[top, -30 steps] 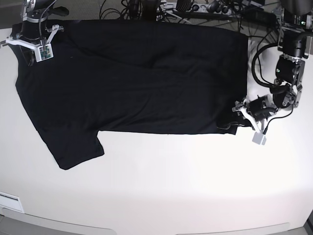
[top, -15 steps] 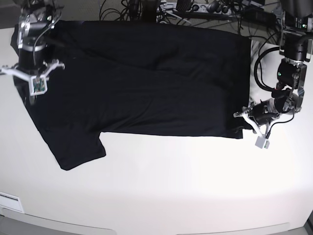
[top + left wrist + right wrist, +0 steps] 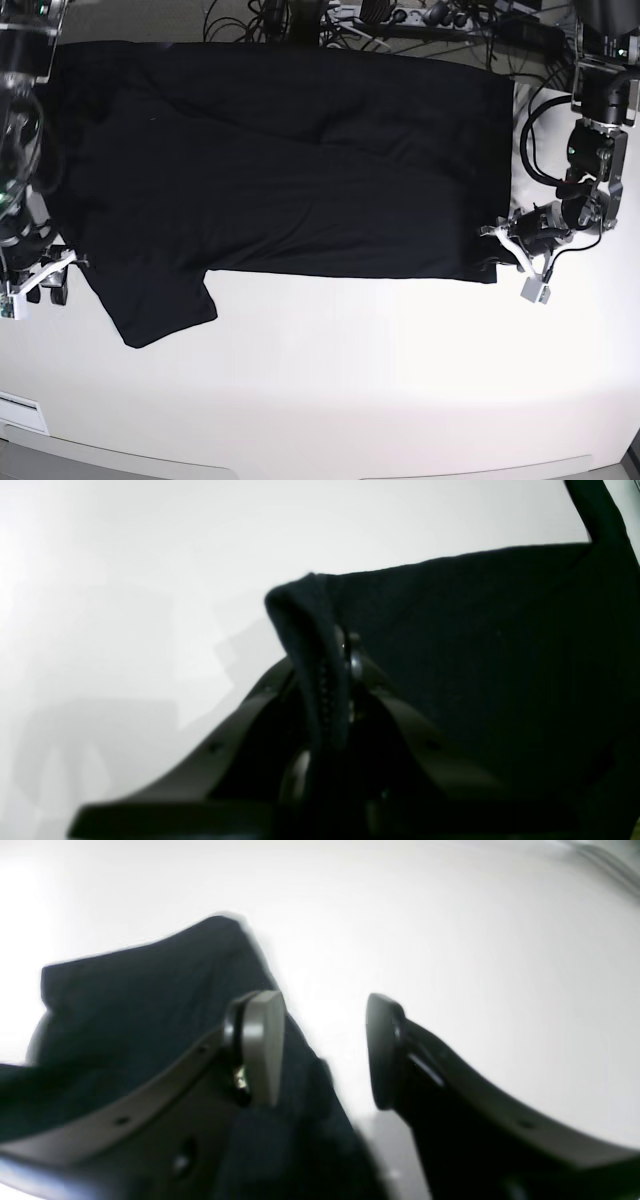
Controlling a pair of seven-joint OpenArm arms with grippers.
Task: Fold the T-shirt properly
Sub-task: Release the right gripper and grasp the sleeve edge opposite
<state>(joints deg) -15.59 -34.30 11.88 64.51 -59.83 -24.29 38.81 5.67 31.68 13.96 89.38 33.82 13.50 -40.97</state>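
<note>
T-shirt [image 3: 290, 160]: plain black all over, no print showing on the visible side; looks slightly blue-black in both wrist views. Table [image 3: 350, 380]: white, w/ pale grey shadows. Left gripper [image 3: 335, 680]: black fingers, fabric between them also black. Right gripper [image 3: 325, 1050]: one pad [image 3: 262, 1045] light grey, the other finger black/dark. White brackets on both wrists in base view. Cables [image 3: 350, 15] at the back edge: black, on grey.

Bare white table [image 3: 350, 380] in front lies open; cables [image 3: 330, 15] crowd the T-shirt [image 3: 290, 150]'s far edge.
</note>
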